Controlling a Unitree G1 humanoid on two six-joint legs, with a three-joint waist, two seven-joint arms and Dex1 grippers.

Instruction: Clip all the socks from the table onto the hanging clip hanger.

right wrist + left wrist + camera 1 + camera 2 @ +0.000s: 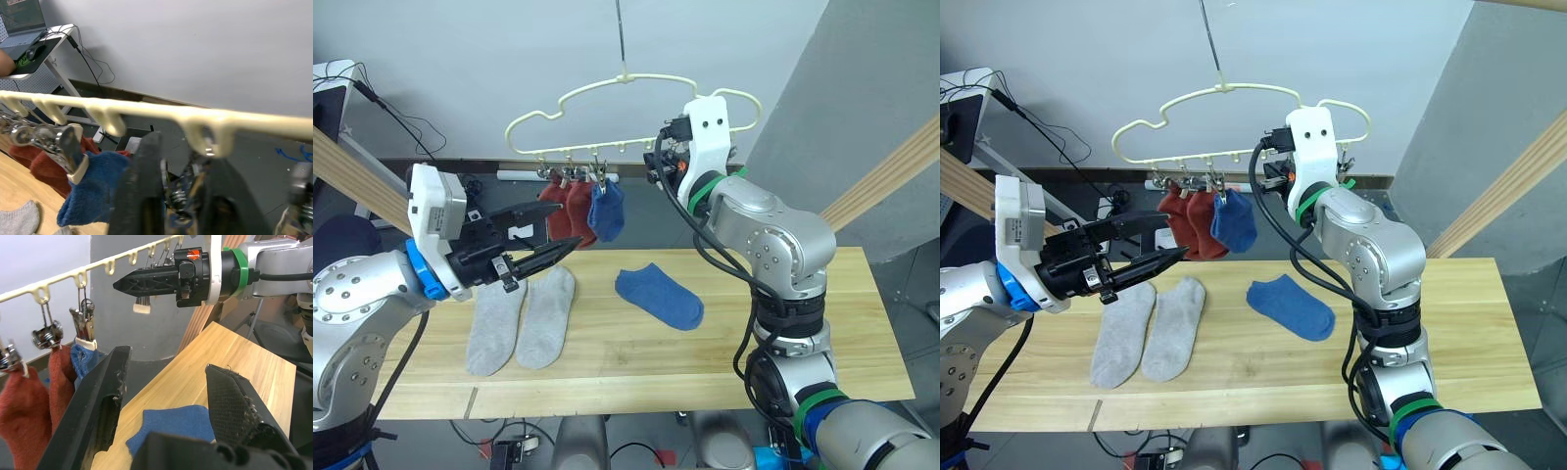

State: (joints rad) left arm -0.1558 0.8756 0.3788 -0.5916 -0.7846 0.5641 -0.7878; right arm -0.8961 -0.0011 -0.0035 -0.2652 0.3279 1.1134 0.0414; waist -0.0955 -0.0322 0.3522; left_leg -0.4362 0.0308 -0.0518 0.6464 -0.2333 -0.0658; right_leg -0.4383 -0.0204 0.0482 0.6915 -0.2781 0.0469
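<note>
Two arms are raised over the table [783, 362]. Left gripper [551, 238]: held level above the table's left part, fingers parted and empty, tips aimed toward the hanging socks. Right gripper [178, 196]: lifted to the clip hanger [636, 93], fingers closed around a metal clip [181, 196] just under the frame; the clip is partly hidden between the fingers.

Three socks hang from clips just ahead of the left gripper's tips: two rust red socks [570, 208] and one blue sock [606, 212], the red pair partly covered by the blue one.

Three socks lie on the table: two light grey socks [521, 318] side by side, touching, below the left gripper, and a second blue sock [659, 297] between the two arms.

Label on the left wrist housing [437, 211]: print too small to read.
</note>
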